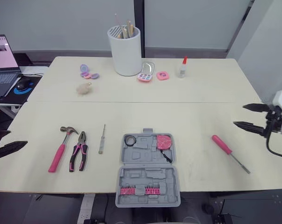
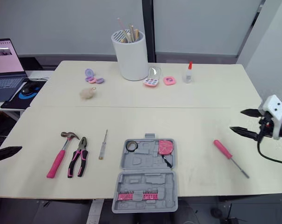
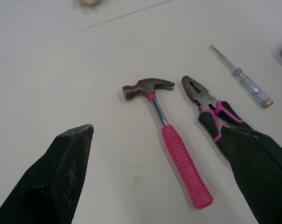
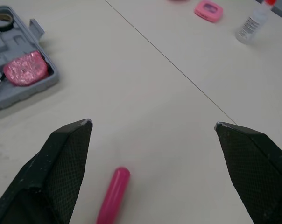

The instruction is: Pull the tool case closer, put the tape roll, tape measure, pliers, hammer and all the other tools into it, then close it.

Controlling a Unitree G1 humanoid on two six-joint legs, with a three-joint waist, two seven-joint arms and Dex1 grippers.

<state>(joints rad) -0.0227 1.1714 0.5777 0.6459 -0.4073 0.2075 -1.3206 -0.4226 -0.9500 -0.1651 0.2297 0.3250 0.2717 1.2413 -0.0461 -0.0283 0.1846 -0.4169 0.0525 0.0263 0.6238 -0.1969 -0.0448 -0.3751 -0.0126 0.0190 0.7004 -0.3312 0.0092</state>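
So far the tool case [image 1: 148, 170] lies open and flat at the near edge of the table [image 1: 197, 116], right in front of us, and it looks close enough. The tape roll [image 1: 130, 140] and the pink tape measure [image 1: 164, 141] sit in the far half, the one with the handle.

To the case's left lie the hammer [image 1: 61, 149], the pliers [image 1: 79, 156] and a slim clear-handled tester [image 1: 102, 139], side by side but apart. A pink screwdriver [image 1: 229, 153] lies alone to its right.

Our left pincer [image 3: 156, 127] hangs spread wide to the left of the hammer and pliers, holding nothing. Our right pincer [image 4: 153, 122] is just as wide and empty, above the butt of the pink screwdriver's handle.

We judge the hammer the awkward one. Its steel head should outweigh the rubbery pink handle, so a hold at the far end of the grip would let it droop. We would take it high on the handle, close to the chrome neck.

The pliers will likely swing on their joint, so we would pinch across both handles together, near the pivot. The tester and the screwdriver look light and stiff, but round enough to roll away from a finger, so we would close squarely across the thick of each handle.

The case is moulded plastic, probably light and ready to slide when pushed. Each tool needs to go into its own recess, or the lid may not shut.
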